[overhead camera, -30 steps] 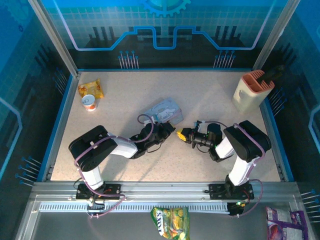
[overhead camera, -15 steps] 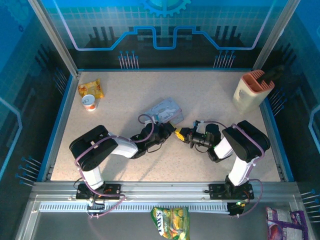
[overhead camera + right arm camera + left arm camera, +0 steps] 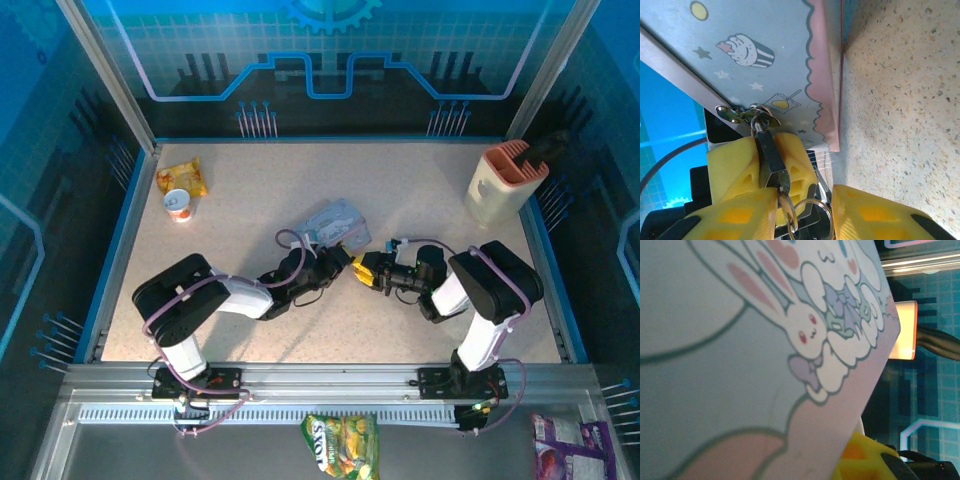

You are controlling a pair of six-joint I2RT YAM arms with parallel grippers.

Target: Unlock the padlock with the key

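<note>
The pale blue cartoon tin stands tilted on the table, also seen close up and from above. The small dark padlock hangs by its shackle from the tin's hasp. My left gripper is shut on the padlock, its yellow fingers either side of the body. The key sticks in the padlock's lower end, a wire ring dangling from it. My right gripper is open around the key, which lies against one finger; it faces the left gripper.
A beige holder with an orange top stands at the back right. A yellow snack packet and a small cup lie at the back left. Two packets lie in front of the arm bases.
My right gripper's jaws have spread apart and no longer pinch the key. The two grippers have drawn slightly closer together, and the tin has shifted a little.
</note>
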